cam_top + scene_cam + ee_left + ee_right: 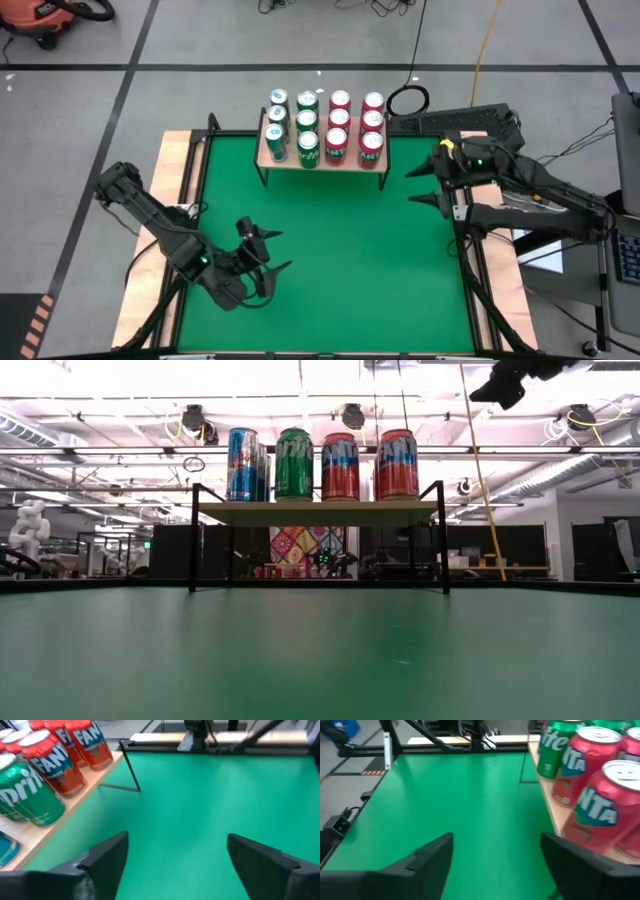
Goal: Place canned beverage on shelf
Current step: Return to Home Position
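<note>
The shelf (322,160), a light wooden plank on thin black legs, stands at the far middle of the green table. Several cans stand upright on it on their bases: blue (277,120), green (307,125) and red (355,125), also seen in the low view (320,465). My left gripper (270,250) hovers open over the near left of the table, fingers pointing right across the table, nothing between them (175,855). My right gripper (425,185) is open at the right edge, beside the shelf's red cans (600,785), holding nothing (497,850).
The green mat (330,260) between both grippers and in front of the shelf is bare. A wooden border (175,180) frames the table. A black cable loop (407,100) and a dark flat device (460,120) lie behind the shelf's right end.
</note>
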{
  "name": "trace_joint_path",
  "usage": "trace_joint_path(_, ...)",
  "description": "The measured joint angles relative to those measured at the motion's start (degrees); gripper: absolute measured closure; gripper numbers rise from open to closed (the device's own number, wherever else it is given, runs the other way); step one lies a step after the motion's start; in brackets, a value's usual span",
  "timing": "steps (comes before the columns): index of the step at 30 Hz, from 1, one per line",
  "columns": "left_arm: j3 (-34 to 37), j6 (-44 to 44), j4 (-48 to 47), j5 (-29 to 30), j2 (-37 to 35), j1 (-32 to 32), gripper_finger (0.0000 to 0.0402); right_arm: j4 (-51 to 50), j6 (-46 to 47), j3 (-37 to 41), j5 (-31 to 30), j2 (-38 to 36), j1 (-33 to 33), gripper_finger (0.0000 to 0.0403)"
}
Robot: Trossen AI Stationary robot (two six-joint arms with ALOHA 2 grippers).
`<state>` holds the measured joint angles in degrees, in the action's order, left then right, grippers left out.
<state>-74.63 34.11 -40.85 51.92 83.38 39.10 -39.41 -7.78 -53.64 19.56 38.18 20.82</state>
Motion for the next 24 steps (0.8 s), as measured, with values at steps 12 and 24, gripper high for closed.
trace_joint_path(12, -0.04, -11.91, 1.34, 3.08, -1.92, -1.8, 0.0192, 14.37, -1.86, 14.41, -0.08, -6.14, -5.28, 0.0323)
trace_joint_path(24, -0.03, -12.47, 7.59, -1.98, 3.27, -5.71, 0.0319, 22.88, -5.49, 20.97, -2.97, -6.15, -7.11, 0.04)
